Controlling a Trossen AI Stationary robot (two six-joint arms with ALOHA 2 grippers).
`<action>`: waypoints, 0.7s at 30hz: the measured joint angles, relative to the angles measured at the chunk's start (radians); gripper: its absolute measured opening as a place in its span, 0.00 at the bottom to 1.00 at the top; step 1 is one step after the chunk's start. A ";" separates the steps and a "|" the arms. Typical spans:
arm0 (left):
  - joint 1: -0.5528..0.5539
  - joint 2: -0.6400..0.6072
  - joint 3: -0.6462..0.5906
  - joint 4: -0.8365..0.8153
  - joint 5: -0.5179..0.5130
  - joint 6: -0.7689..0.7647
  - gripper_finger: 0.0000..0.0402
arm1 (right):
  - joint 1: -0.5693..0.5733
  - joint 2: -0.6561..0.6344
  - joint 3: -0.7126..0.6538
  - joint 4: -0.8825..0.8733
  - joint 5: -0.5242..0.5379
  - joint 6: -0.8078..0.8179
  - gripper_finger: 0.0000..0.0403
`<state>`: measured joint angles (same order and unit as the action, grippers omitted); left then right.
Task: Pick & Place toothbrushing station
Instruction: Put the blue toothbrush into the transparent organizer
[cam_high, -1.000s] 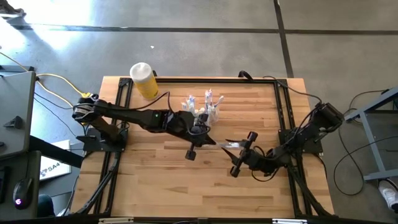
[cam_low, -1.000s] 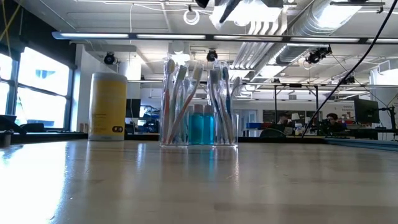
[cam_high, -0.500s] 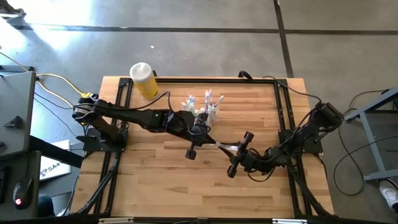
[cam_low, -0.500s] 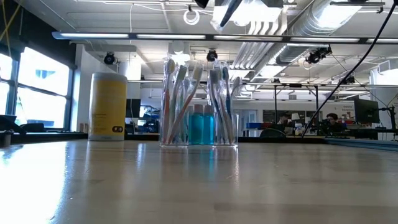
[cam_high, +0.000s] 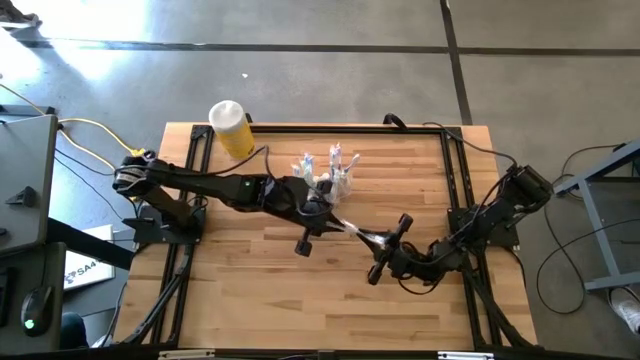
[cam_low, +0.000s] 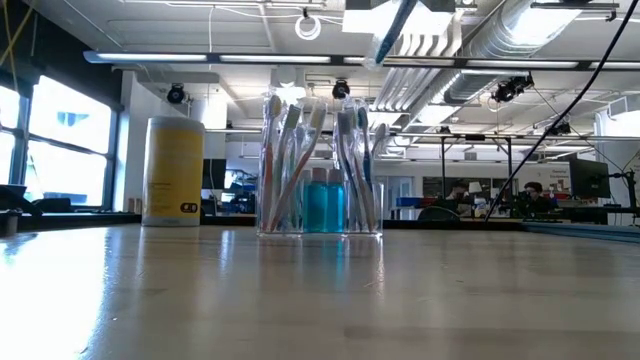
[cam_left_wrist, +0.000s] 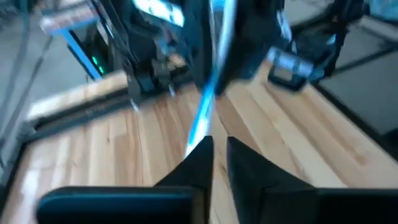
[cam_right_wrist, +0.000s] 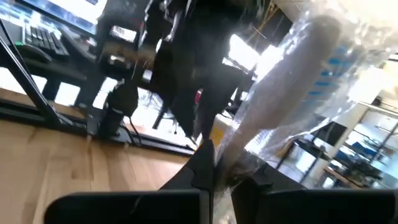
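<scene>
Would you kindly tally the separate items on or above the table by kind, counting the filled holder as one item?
Robot arms: 2 (left arm, right arm)
Yellow cylinder: 1
Clear holder, packed with brushes too overlapped to count: 1
Loose toothbrush in the air between the arms: 1
Total: 5
</scene>
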<state>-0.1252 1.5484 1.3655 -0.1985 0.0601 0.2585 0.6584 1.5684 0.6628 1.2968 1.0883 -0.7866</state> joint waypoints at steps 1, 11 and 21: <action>0.000 -0.010 0.002 0.007 0.001 0.000 0.11 | 0.008 0.000 0.000 0.000 0.020 -0.003 0.04; 0.000 -0.164 0.001 -0.199 -0.275 0.002 0.42 | -0.042 -0.062 0.000 -0.074 0.238 0.004 0.04; 0.001 -0.324 0.002 -0.534 -0.366 -0.151 0.44 | -0.353 -0.061 0.000 -0.460 -0.053 0.447 0.04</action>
<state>-0.1242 1.2246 1.3670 -0.7323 -0.3058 0.1075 0.3056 1.5078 0.6624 0.8368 1.0351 -0.3392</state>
